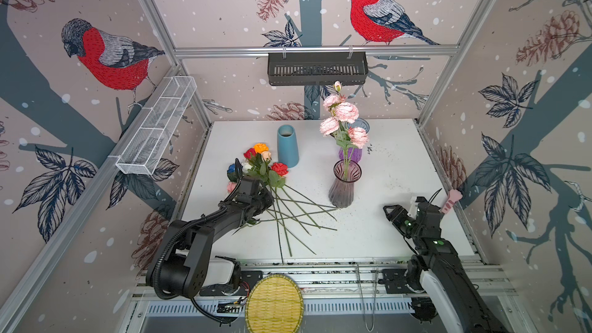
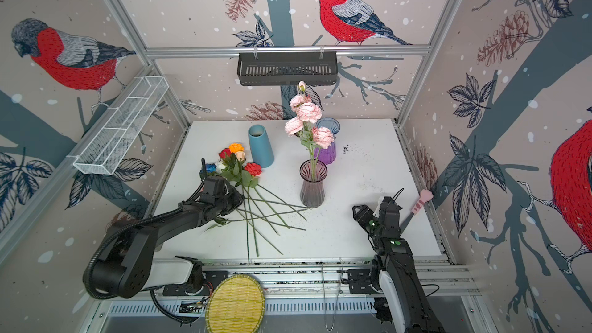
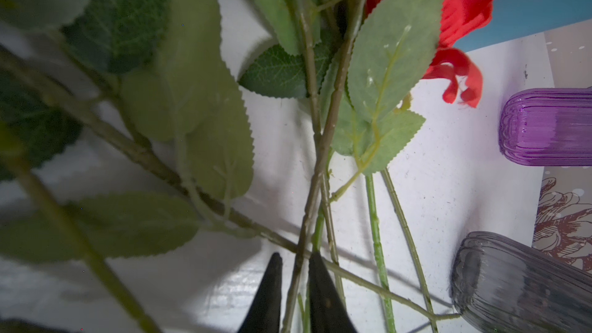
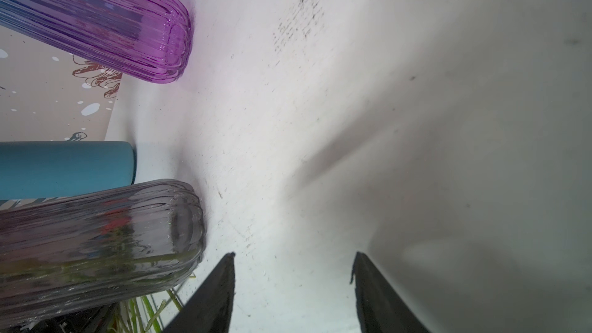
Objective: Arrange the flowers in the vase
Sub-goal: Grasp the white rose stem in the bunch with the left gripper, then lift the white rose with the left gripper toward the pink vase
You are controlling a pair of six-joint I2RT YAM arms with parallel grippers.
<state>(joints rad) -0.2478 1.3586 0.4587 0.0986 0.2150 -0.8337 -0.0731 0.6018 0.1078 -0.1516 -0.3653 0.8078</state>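
Here, rose stem (image 3: 312, 193) between left jaws

Roses (image 1: 264, 169): loose bunch (red, orange, peach, white, blue, pink), lying flat left of vase (image 1: 343, 187), stems fanned toward it, one tip seemingly touching its base. Carnation spray (image 1: 347, 112): pink, upright in vase. Vase: smoky ribbed glass, upright.

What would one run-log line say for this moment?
left gripper: narrowly open astride flower stem | right gripper: open, empty | pink carnations: in grey vase
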